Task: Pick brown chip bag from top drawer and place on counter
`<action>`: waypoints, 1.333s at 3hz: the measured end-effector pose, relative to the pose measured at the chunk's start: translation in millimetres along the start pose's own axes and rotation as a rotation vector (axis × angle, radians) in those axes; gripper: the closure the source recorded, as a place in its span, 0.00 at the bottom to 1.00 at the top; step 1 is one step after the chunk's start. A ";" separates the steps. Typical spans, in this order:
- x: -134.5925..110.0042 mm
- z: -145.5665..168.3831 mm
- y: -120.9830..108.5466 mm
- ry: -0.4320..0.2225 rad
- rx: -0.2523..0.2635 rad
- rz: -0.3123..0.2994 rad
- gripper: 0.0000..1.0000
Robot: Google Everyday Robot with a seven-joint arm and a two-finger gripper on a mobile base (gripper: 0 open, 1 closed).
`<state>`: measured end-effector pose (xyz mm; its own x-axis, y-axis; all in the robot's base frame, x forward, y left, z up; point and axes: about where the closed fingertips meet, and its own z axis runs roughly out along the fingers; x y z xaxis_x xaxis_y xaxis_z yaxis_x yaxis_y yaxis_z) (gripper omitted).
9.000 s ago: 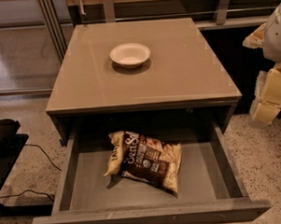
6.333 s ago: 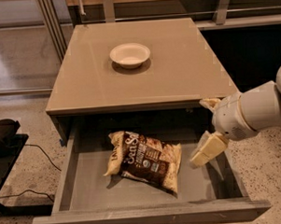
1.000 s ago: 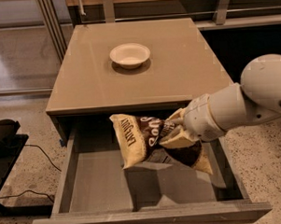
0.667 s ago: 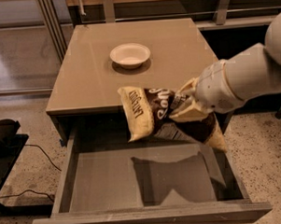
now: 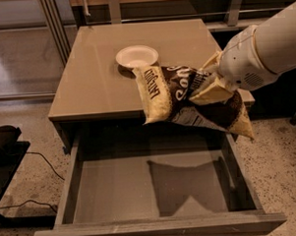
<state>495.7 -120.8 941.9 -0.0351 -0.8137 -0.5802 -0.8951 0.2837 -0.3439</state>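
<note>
The brown chip bag [image 5: 174, 92], dark brown with cream-yellow ends and white lettering, hangs in the air over the counter's front edge, above the back of the open top drawer [image 5: 116, 190]. My gripper [image 5: 205, 85] is shut on the bag's right half, with a cream finger [image 5: 210, 92] across it. My white arm comes in from the right. The drawer is pulled out and its flat bottom is bare, with the bag's shadow on it. The tan counter [image 5: 97, 78] lies behind and under the bag.
A white bowl [image 5: 137, 56] sits on the counter just behind the bag's left end. A black object lies on a black stand at left, with cables on the speckled floor. Metal frame posts stand behind the counter.
My gripper has lifted the bag out of the drawer, up and back toward the counter. The drawer bottom now holds nothing but shadow.
</note>
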 end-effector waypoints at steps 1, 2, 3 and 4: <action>0.6 -5.7 -23.0 0.016 0.050 -0.023 1.00; 11.3 -7.3 -69.8 0.033 0.094 -0.021 1.00; 18.6 -2.0 -136.1 0.020 0.155 0.018 1.00; 20.0 -0.2 -174.7 -0.048 0.239 0.083 1.00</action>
<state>651.3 -186.8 990.5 -0.0780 -0.7592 -0.6462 -0.7593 0.4653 -0.4550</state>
